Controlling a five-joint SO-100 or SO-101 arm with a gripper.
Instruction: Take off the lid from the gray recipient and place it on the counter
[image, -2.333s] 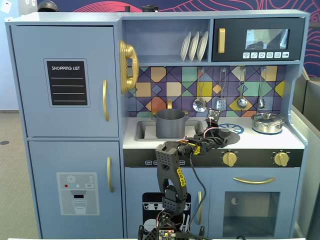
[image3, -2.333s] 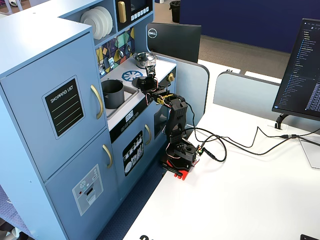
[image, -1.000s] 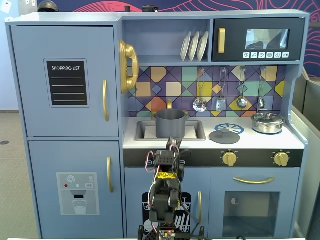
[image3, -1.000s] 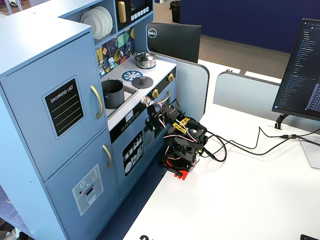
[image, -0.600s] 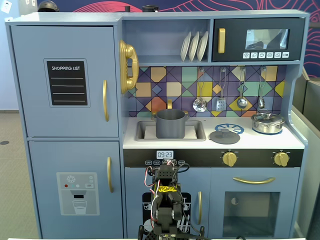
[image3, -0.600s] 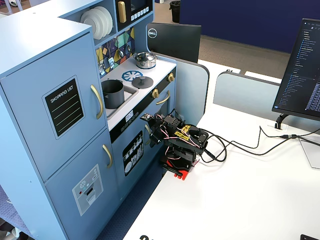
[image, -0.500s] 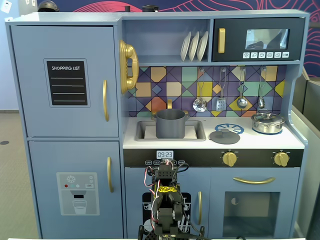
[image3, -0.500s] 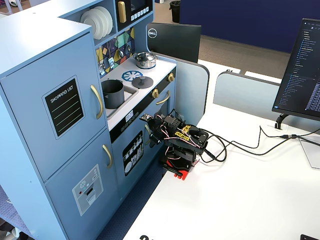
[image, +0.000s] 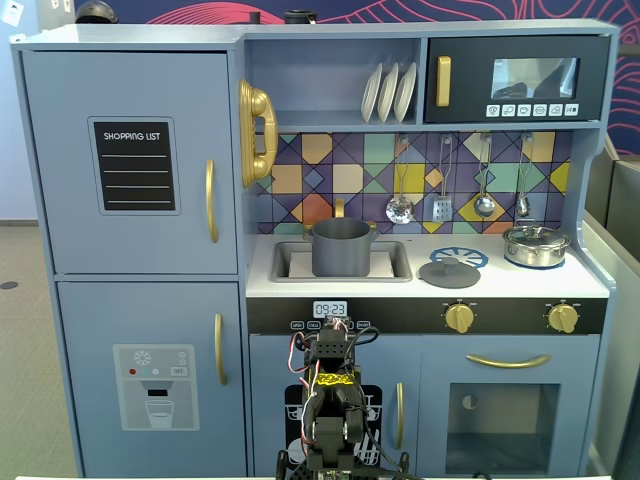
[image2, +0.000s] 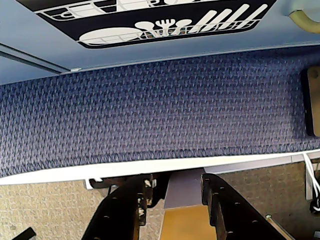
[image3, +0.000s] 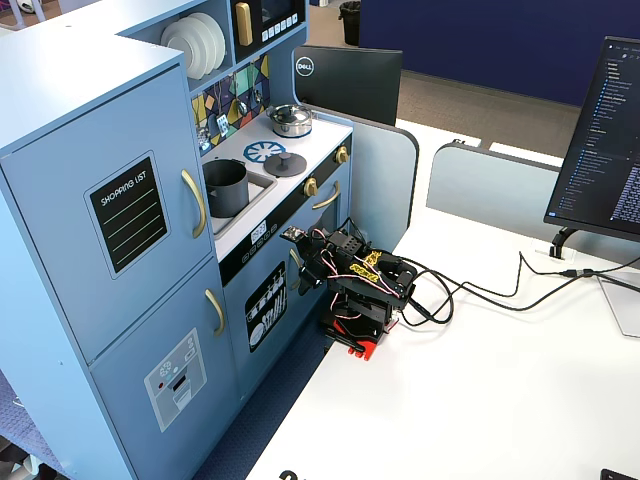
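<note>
The dark-gray pot (image: 343, 247) stands uncovered in the sink recess of the pale counter (image: 520, 282); it also shows in a fixed view (image3: 227, 187). The flat dark-gray lid (image: 449, 271) with its small knob lies on the counter just right of the sink, partly over the printed blue burner, and shows in a fixed view (image3: 285, 162). My arm (image: 330, 400) is folded low on the white table in front of the toy kitchen, far below the pot and lid. My gripper (image2: 175, 182) points down past the table edge, jaws apart and empty; it also shows in a fixed view (image3: 298, 268).
A shiny steel pot (image: 536, 245) with its own lid stands on the counter's right end. Utensils hang on the tiled wall above. The dishwasher door (image2: 150, 20) and blue carpet (image2: 160, 110) lie below the gripper. A monitor (image3: 605, 140) and cables (image3: 480, 285) are on the table.
</note>
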